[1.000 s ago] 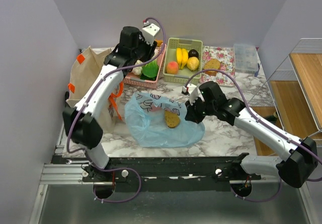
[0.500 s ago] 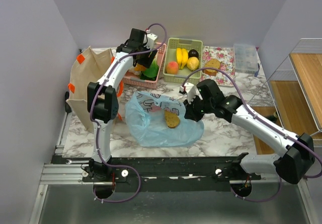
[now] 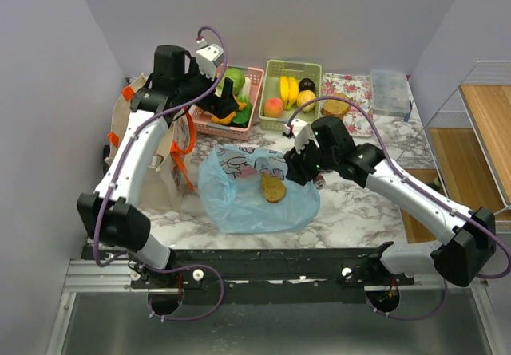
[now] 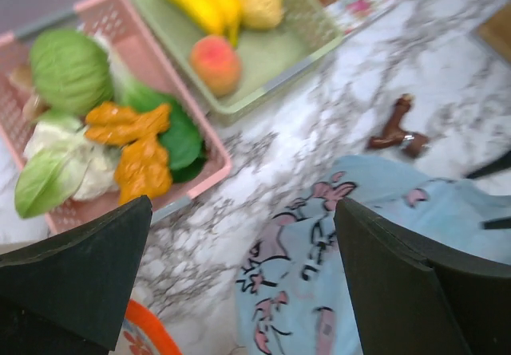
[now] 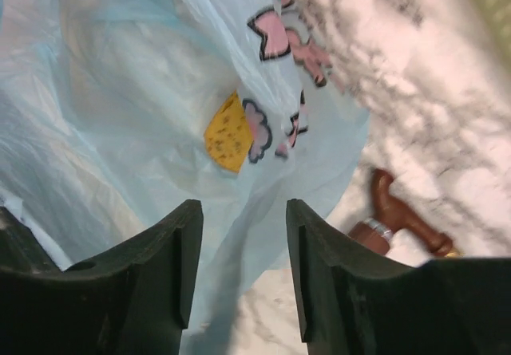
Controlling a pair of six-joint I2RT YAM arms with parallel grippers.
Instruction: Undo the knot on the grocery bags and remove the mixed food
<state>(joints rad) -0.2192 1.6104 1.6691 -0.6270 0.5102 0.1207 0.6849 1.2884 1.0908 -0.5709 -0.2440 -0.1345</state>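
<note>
Both jaws gape empty: right over the blue bag (image 5: 144,116) edge, left above the pink basket.

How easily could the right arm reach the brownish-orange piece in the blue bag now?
Probably not directly. The right pincer hangs open beside the brownish-orange piece, but the thin plastic of the blue bag seems to lie over it.

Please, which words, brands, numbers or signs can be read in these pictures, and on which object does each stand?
None can be read in any view.
light blue bag: pink and black cartoon print only; any letters are too blurred to read.
floral mat: flower pattern, no words visible.
</note>
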